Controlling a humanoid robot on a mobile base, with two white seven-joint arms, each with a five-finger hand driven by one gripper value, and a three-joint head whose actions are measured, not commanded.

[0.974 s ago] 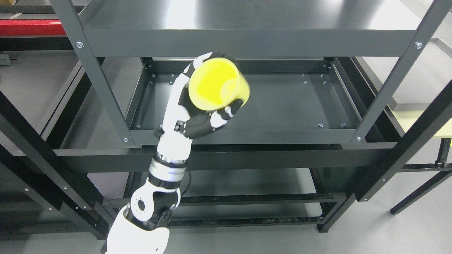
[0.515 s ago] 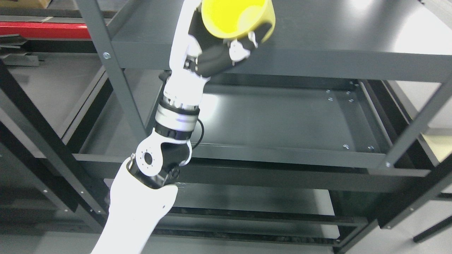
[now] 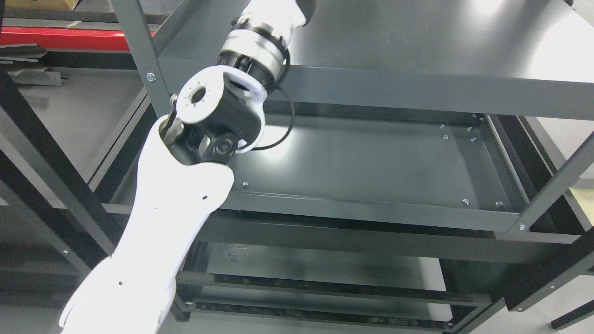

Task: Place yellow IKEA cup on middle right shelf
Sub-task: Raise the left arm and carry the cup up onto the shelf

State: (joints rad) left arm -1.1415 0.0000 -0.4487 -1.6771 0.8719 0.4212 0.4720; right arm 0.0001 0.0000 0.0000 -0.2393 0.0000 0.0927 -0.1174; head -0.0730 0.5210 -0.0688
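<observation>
My left arm (image 3: 153,241) comes up from the lower left, and its wrist (image 3: 253,44) crosses the front lip of the upper dark shelf (image 3: 417,41). The hand itself is cut off by the picture's top edge. No yellow cup shows in the head view now. Beneath the upper shelf lies a dark tray-like shelf (image 3: 371,162) with a raised rim. My right arm is out of the picture.
A grey upright post (image 3: 139,51) stands just left of the wrist. Another post (image 3: 552,190) rises at the right front corner. Lower shelves (image 3: 325,269) show below. A red bar (image 3: 60,37) lies at the far left behind the rack.
My left arm has risen steeply, carrying hand and yellow cup out past the top edge. The camera has also shifted, so the rack sits lower and further right.
</observation>
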